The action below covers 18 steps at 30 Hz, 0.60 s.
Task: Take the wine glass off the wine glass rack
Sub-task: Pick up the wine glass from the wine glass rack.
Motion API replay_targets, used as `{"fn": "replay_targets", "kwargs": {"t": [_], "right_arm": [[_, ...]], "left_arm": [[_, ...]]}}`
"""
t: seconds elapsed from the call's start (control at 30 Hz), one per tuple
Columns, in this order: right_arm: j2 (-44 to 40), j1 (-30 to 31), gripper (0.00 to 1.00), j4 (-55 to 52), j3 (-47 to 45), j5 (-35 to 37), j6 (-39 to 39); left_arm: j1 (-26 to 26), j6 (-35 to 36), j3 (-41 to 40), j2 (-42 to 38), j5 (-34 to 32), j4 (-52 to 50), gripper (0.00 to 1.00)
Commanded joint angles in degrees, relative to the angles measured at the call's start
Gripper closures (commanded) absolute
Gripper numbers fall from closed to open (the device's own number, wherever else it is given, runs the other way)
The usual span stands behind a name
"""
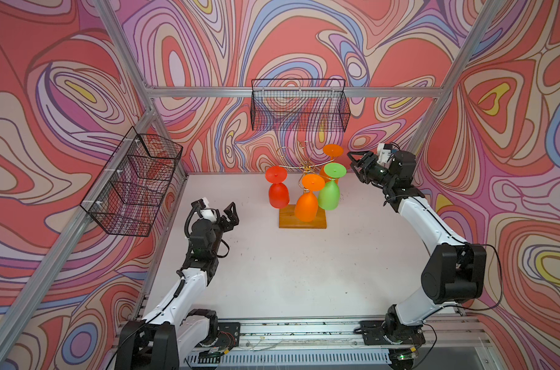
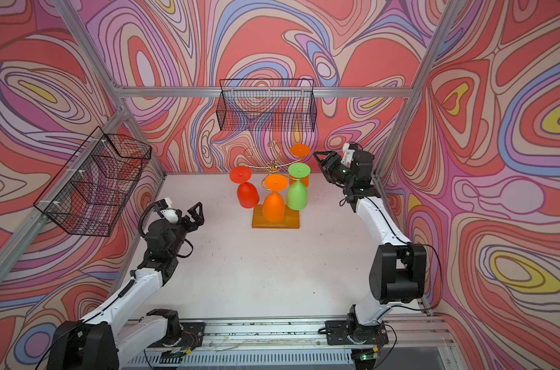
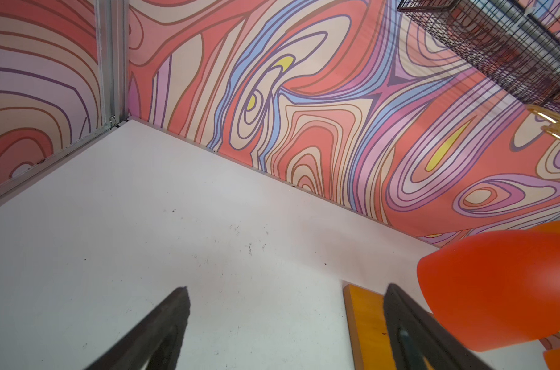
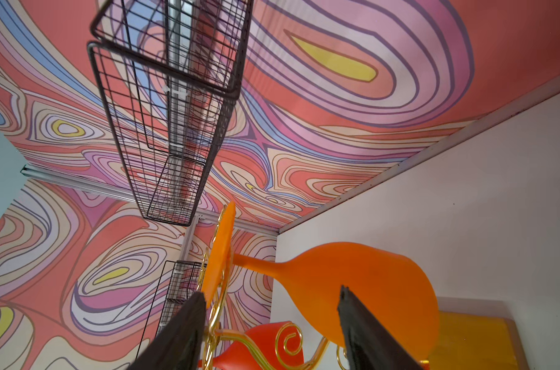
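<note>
The wine glass rack (image 1: 302,221) is a gold wire tree on a wooden base, standing at the back middle of the white table. Several plastic wine glasses hang upside down from it: red (image 1: 278,192), orange in front (image 1: 307,206), green (image 1: 329,192), and orange at the back (image 1: 332,151). My right gripper (image 1: 354,166) is open just right of the back orange glass, apart from it. In the right wrist view that glass (image 4: 352,275) and the rack's gold curls (image 4: 288,339) show between and beyond the fingers. My left gripper (image 1: 230,213) is open, left of the rack, with nothing in it.
A black wire basket (image 1: 299,105) hangs on the back wall just above the rack. Another black basket (image 1: 134,182) hangs on the left wall, above my left arm. In the left wrist view the red glass (image 3: 496,288) and the rack's base (image 3: 365,320) lie beside one finger.
</note>
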Motion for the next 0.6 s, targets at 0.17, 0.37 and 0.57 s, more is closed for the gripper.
{"fn": "replay_targets", "kwargs": {"t": [0.17,0.37,0.57], "right_arm": [[1.8,-0.1,0.39,5.6,3.5,-1.2,2.4],[4.1,1.0,0.46,7.0,5.1,-1.7,3.6],[5.8,1.9,0.52,7.2,6.1,-1.4,3.8]], "left_arm": [[-0.2,0.7,0.7,0.8,0.2,0.9,0.06],[-0.2,0.8,1.1,1.6,0.4,0.9,0.06],[-0.2,1.0,0.9,1.6,0.2,0.9,0.06]]}}
